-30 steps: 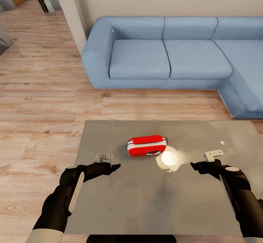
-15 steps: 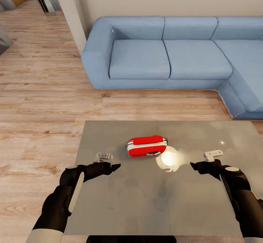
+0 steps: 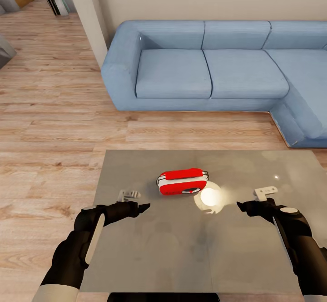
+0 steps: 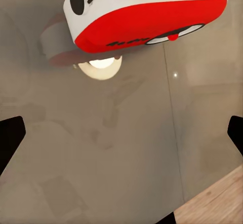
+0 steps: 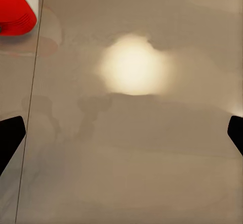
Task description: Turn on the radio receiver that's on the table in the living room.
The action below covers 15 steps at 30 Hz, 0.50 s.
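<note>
The red radio receiver (image 3: 182, 181) with white trim lies on the glossy grey-brown table (image 3: 181, 252), a little past its middle. My left gripper (image 3: 138, 201) hovers over the table to the radio's near left, open with nothing between its fingers. In the left wrist view the radio (image 4: 147, 16) is just ahead of the wide-spread fingertips (image 4: 10, 138). Over the table's right part my right gripper (image 3: 254, 199) is open and empty. The right wrist view catches only a corner of the radio (image 5: 15, 11) off to one side.
A light-blue sectional sofa (image 3: 204, 65) stands beyond the table against the pale wall, wrapping round at the right. Light wood floor (image 3: 50, 124) runs left of the table and between it and the sofa. A bright lamp reflection (image 3: 210, 196) glares on the tabletop beside the radio.
</note>
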Tool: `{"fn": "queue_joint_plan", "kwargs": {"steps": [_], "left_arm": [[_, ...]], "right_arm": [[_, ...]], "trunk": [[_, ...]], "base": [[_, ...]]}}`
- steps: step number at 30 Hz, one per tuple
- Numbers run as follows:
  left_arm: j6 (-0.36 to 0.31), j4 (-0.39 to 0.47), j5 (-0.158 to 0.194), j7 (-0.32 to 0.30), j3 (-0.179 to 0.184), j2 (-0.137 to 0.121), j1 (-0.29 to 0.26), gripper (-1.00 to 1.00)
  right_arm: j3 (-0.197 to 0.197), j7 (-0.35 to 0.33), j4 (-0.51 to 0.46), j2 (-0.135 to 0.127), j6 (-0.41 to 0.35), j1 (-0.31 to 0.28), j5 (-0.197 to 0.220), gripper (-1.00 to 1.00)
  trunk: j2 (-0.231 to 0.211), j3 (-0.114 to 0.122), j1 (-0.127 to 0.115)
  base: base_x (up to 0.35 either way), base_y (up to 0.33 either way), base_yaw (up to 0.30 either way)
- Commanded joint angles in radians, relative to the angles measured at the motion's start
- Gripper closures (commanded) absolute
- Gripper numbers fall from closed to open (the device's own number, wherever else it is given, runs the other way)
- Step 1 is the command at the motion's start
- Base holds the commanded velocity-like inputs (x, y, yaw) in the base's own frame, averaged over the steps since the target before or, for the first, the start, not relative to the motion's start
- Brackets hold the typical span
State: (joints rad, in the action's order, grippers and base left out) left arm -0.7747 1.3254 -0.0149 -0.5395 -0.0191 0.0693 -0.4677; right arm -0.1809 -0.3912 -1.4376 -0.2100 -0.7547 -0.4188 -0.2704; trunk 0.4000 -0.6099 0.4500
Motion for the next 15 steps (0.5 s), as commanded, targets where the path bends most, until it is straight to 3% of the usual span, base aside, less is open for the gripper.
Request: {"fn": "queue_joint_plan", "kwargs": {"steps": [1,12,15], "left_arm": [[0.0,0.0,0.0,0.0,0.0,0.0,0.0,-1.0],[0.0,-0.001,0.001,0.002,0.001,0.0,0.0,-1.0],[0.002,0.001,0.015,0.012,0.003,0.004,0.001,-1.0]], "right_arm": [[0.0,0.0,0.0,0.0,0.0,0.0,0.0,-1.0],[0.001,0.0,0.0,0.0,-0.005,0.0,-0.001,-1.0],[-0.001,-0.003,0.017,0.006,-0.022,0.017,0.016,-1.0]], "trunk": [[0.0,0.0,0.0],[0.0,0.0,0.0],[0.0,0.0,0.0]], "base": [[0.0,0.0,0.0],[0.0,0.0,0.0],[0.0,0.0,0.0]]}}
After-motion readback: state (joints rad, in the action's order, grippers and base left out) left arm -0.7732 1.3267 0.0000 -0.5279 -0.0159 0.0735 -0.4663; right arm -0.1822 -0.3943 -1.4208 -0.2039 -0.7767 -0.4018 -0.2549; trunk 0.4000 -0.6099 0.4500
